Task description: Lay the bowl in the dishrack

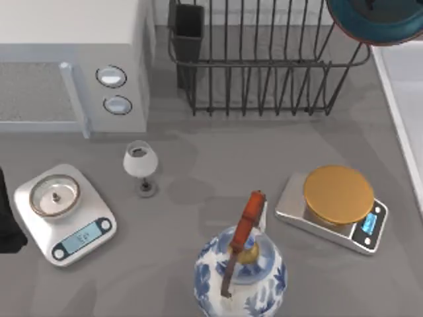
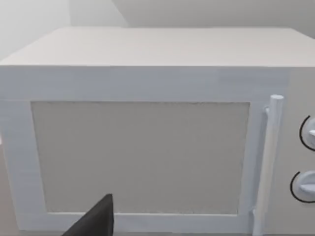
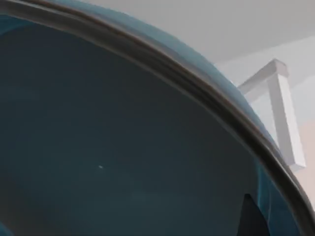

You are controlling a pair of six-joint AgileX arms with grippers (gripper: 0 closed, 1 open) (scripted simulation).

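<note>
The blue-and-white porcelain teapot (image 1: pixel 241 277) sits nearest the top camera, at the lower middle of the counter (image 1: pixel 198 165); its brown handle (image 1: pixel 246 221) arches up from a gold lid knob. To its right, a silver kitchen scale (image 1: pixel 330 214) carries a round gold platter and a blue display whose digits cannot be read. At the left side of the counter a second silver scale (image 1: pixel 65 212) carries a shallow metal dish and a pale display, also unreadable. A small white wine glass (image 1: pixel 141 165) stands between this scale and the teapot, apart from both. The white microwave (image 1: pixel 73 63) occupies the upper left, with two round dials (image 1: pixel 111 76) beside its vertical door handle; no lettering is legible on it. The dishrack (image 1: pixel 264 63) stands at the upper middle, its upright tines rising from the wire frame and the dark cutlery cup (image 1: pixel 189 33) at its left corner. The bowl (image 1: pixel 373 20), teal with a dark rim, is at the upper right edge of the top view, overlapping the rack's right flared side; whether it touches the wires cannot be determined. In the right wrist view the bowl's interior (image 3: pixel 123 147) is very close, with a dark fingertip (image 3: pixel 251 219) at its rim; the state of the right claw cannot be determined. The left arm (image 1: pixel 8 224) is parked at the counter's left edge; one dark finger (image 2: pixel 96 219) faces the microwave door, and the left claw's opening cannot be determined.
</note>
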